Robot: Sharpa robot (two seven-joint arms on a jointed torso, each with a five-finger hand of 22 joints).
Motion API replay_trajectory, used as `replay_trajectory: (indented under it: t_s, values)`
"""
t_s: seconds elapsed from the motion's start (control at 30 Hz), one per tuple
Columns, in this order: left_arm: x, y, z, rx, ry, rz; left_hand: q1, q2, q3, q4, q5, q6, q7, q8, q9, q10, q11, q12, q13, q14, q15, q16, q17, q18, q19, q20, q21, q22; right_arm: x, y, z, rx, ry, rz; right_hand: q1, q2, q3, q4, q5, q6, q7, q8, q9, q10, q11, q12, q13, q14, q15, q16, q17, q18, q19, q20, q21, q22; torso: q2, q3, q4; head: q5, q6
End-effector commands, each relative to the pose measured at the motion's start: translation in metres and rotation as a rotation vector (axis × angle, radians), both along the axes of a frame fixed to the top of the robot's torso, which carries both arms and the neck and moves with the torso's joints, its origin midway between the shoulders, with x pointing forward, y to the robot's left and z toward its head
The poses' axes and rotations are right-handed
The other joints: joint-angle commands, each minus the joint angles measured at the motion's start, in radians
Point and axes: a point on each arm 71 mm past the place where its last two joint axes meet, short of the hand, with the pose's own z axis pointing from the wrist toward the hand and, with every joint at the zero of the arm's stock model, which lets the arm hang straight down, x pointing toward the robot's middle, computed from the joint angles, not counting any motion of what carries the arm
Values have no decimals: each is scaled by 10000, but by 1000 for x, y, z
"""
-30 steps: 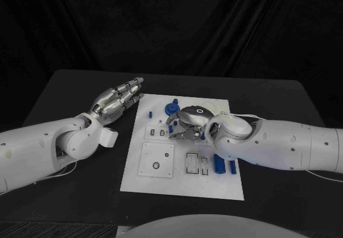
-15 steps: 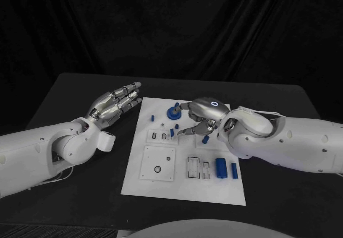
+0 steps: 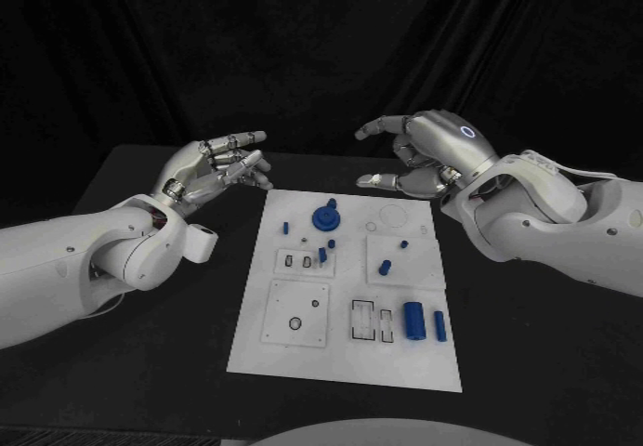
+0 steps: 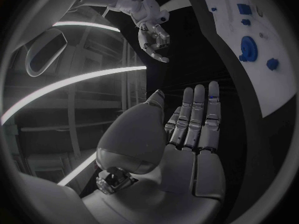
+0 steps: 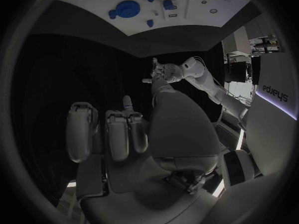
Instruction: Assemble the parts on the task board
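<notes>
My right hand hangs raised above the far right corner of the white board, fingers curled loosely apart and holding nothing; my left hand hovers just off the board's far left edge, palm facing sideways, fingers straight and side by side, also with nothing in it. On the board, the round blue gear sits near the far edge, with small blue pegs just left of it and nearer the middle, two small pieces right of centre, and two blue cylinders lying side by side near the right edge beside the rectangular slots. I judge the next step is to fetch one loose piece, most likely a cylinder, so I would bring the right hand down from straight above, pinch the piece across its narrow width, and keep my wrist clear of the upright pegs. The left hand should stay off the board unless I need it to steady the edge.
</notes>
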Motion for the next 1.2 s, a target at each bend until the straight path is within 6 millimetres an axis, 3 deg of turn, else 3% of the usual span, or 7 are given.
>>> replay_trajectory:
  t_s: [0.03,0.1,0.2,0.3,0.47,0.73,1.2]
  values:
    - [4,-6,9,2194,-950,422,-24,-6,-55,94,-104,626,198,94,46,139,-386,1813,1252,313,-395,1713,964,86,660,-368,786,484,-3,-8,8,546,-773,99,99,250,124,-17,134,164,-4,119,-29,1076,-26,26,2633,1031,7,26,2634,-24,345,-3,38,2149,-27,29,-36,-10,-9]
    - [6,-11,13,3194,-872,394,10,-48,-120,82,-127,2354,348,562,211,987,-671,4772,3310,1031,-675,3941,2781,37,1061,-650,2012,1333,-2,-15,8,510,-768,-77,211,402,195,-40,347,221,16,177,-79,1076,-15,26,2633,1031,14,26,2634,-25,348,0,42,2151,-60,49,-48,-3,-27]
    - [10,-18,15,4733,-637,274,-529,-112,-472,63,-263,2715,367,1061,235,4831,-630,9261,7354,5382,-666,6496,8993,-96,1152,-866,4072,2885,1,-22,7,386,-671,-281,394,486,247,-84,491,254,31,218,-129,1076,-3,26,2633,1031,24,26,2634,-24,346,8,35,2149,-64,67,-72,1,-2]
    - [15,-27,18,6304,-460,268,-1614,-142,-1095,176,-769,3257,296,1737,494,7432,-662,11074,9381,8407,-705,6950,12609,-701,3452,-962,7868,7821,2,-28,4,285,-525,-463,670,571,298,-139,727,354,45,294,-194,1076,13,26,2633,1031,37,26,2634,-25,348,21,36,2150,-62,119,-98,-9,-28]
    - [24,-40,24,8637,-9,344,-2958,105,-1756,169,-1379,4427,-212,2868,1438,7467,-1069,11092,9406,8407,-1077,6950,12609,-1316,6261,-1076,10148,11790,4,-32,-6,117,-209,-610,801,642,304,-147,926,524,67,389,-238,1076,25,26,2633,1031,47,26,2634,-22,344,29,25,2147,-87,212,-141,35,-53]
    - [30,-73,19,11813,1238,-39,-3423,327,-1972,149,-1005,4917,-785,4508,3604,7467,-1653,11092,9406,8407,-1615,6950,12609,-1439,6746,-1584,10395,12386,7,-35,-23,-197,415,-816,804,676,286,-121,976,637,83,443,-257,1076,37,26,2633,1031,56,26,2634,-14,328,36,-13,2136,-139,344,-219,200,-144]
    - [36,-114,12,13921,2098,-276,-3541,506,-1762,64,-983,4966,-985,4862,4910,7467,-1807,11092,9406,8407,-1801,6950,12609,-1431,6733,-1754,10351,12373,8,-37,-36,-377,866,-1001,804,658,264,-119,983,675,93,458,-266,1076,44,26,2633,1031,60,26,2634,-11,323,39,-24,2132,-188,586,-419,490,-404]
